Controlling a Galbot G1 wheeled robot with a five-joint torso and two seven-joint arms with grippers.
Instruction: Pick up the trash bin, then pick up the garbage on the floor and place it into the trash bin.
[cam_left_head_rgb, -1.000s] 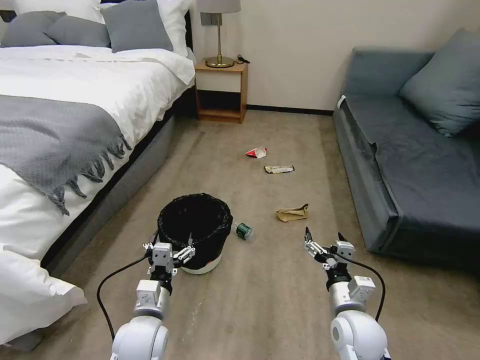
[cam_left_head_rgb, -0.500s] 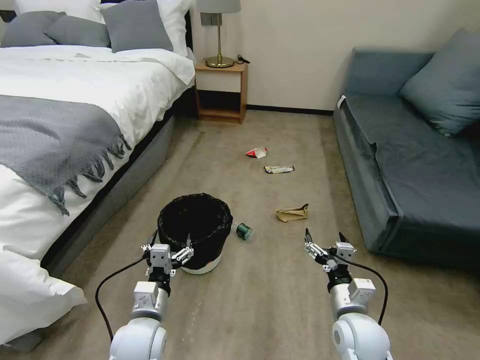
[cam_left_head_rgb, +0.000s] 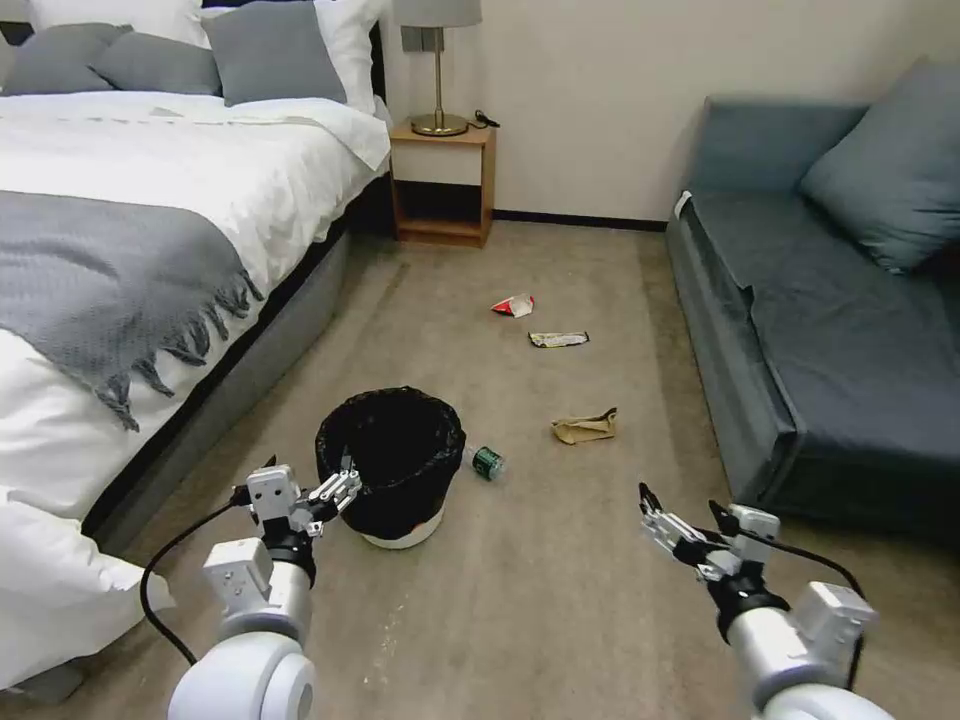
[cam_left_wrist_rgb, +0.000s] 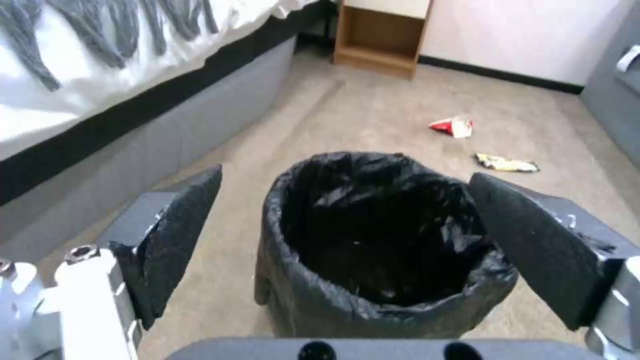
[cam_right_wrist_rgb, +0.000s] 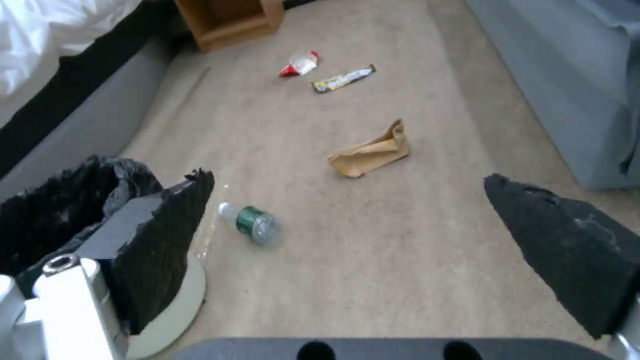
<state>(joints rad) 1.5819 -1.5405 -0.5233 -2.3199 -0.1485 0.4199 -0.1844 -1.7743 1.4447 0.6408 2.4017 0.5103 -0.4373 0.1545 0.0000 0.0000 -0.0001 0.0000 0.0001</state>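
Black-lined bin: small round white trash bin (cam_left_head_rgb: 391, 462) with crinkly black plastic bag over its rim, upright on the beige carpet floor (cam_left_head_rgb: 520, 600), near-left of centre, beside the grey bed base (cam_left_head_rgb: 250, 360).
Left gripper: left gripper (cam_left_head_rgb: 300, 492) just near-left of the bin, not touching; fingers wide apart, bin framed between them in the left wrist view (cam_left_wrist_rgb: 380, 240).
Bottle: clear bottle with green label (cam_left_head_rgb: 487, 461) lying just right of the bin.
Paper bag: crumpled brown paper bag (cam_left_head_rgb: 584, 427) right of the bottle, slightly farther.
Wrapper: flat yellowish-silver snack wrapper (cam_left_head_rgb: 558, 339) farther out, mid-floor.
Packet: red-and-white crushed packet (cam_left_head_rgb: 513, 305) just beyond the wrapper.
Right gripper: right gripper (cam_left_head_rgb: 688, 512) near-right, above bare carpet, fingers apart, holding nothing.
Surroundings: blue-grey sofa (cam_left_head_rgb: 830, 320) right; wooden nightstand (cam_left_head_rgb: 442, 180) at the far wall.
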